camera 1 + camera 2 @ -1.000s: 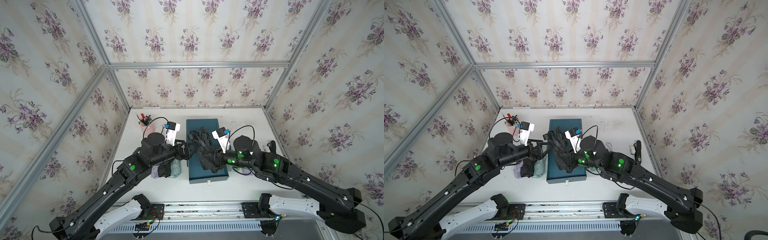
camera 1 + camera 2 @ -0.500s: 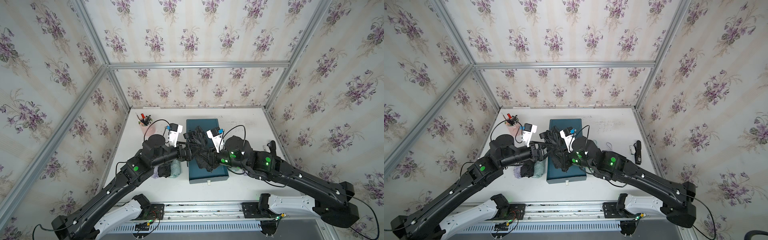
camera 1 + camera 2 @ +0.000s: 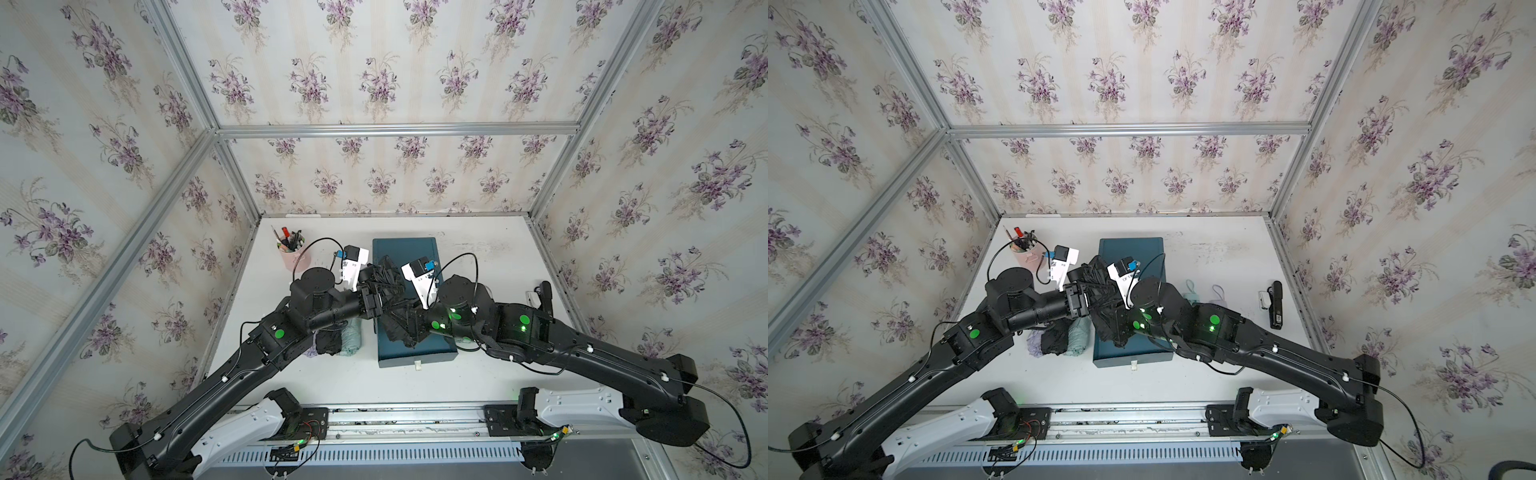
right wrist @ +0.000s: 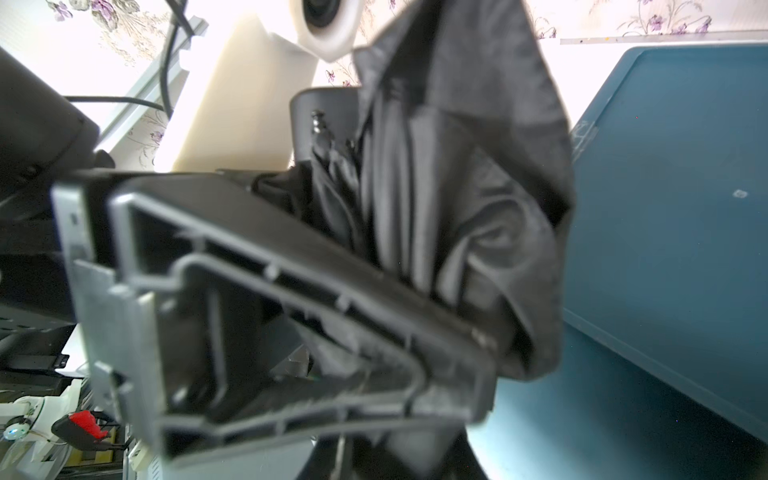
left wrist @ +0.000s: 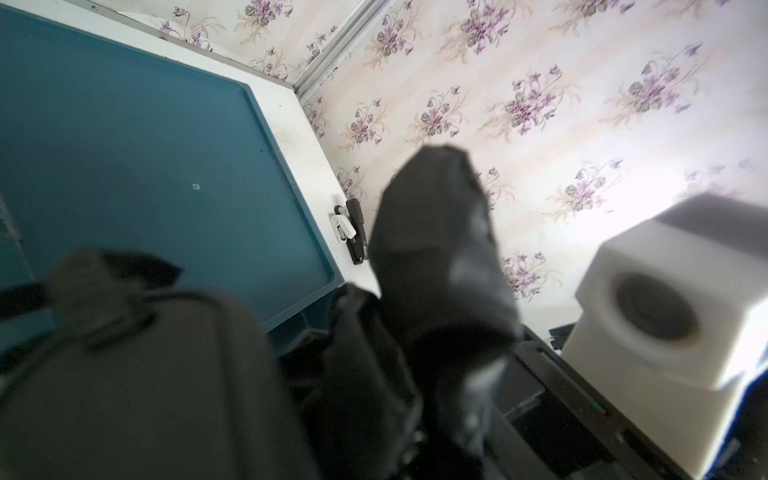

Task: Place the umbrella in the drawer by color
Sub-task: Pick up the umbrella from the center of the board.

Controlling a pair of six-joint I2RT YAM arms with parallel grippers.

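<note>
My right fingers (image 4: 291, 311) clench the black umbrella (image 3: 395, 320) above the drawer (image 3: 405, 251) top. Left fingers (image 5: 436, 257) at its folds; grip unclear. Uneven tugging could slip the loose fabric free.

Black umbrella (image 3: 1105, 323) above teal drawer (image 3: 1131, 249), left arm (image 3: 955, 345), right arm (image 3: 1266, 347) flanking

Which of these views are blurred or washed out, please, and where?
Right wrist view: the black umbrella and near foreground are soft, with glare on the wall behind. Left wrist view: dark foreground out of focus, the drawer crisper, the far wall washed out. Both top views: sharp and evenly lit.
</note>
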